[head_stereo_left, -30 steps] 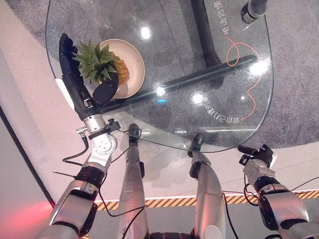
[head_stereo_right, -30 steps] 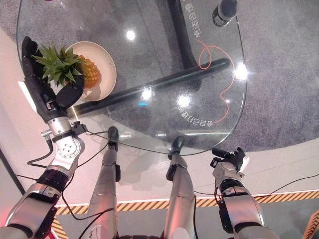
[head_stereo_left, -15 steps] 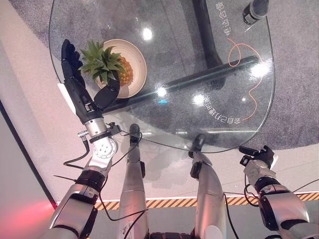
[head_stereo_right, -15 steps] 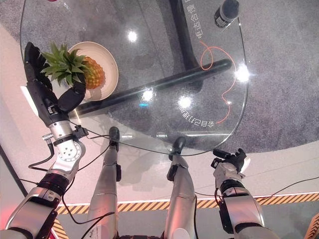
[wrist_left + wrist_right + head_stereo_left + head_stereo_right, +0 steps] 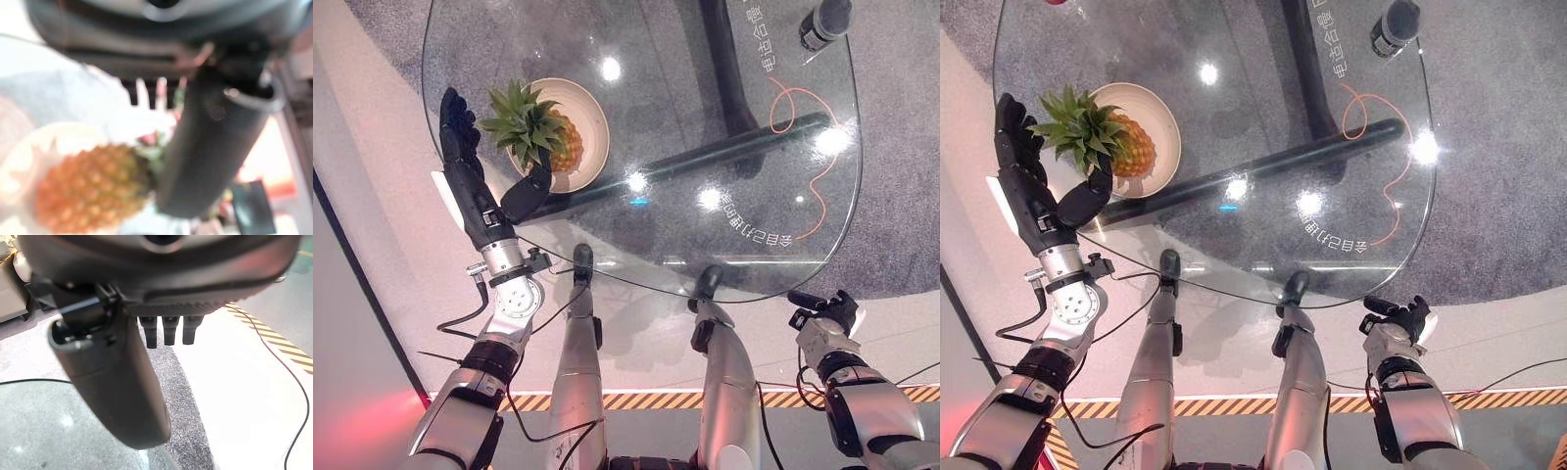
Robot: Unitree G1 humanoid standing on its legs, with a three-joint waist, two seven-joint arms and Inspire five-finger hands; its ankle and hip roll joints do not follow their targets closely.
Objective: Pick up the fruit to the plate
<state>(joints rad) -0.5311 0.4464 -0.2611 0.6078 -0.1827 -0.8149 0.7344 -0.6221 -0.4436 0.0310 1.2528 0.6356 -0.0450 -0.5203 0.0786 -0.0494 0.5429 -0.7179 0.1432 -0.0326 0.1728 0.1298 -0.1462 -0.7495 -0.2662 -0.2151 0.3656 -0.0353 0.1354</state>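
Note:
A pineapple lies on its side on the beige plate at the far left of the round glass table, its green crown reaching past the plate's rim towards my left hand. That hand is open beside the crown, fingers straight and the thumb just below the leaves, holding nothing. The left wrist view has the pineapple resting on the plate past the thumb. My right hand hangs open off the table's near right edge.
A dark cylinder stands at the table's far right edge, and a thin orange line loops on the glass near it. A dark bar of the table's frame runs under the glass. Grey carpet lies beneath, pale floor nearer me.
The whole picture has shifted a little. My left hand has drawn back from the pineapple's crown towards me, still open. The pineapple stays on the plate.

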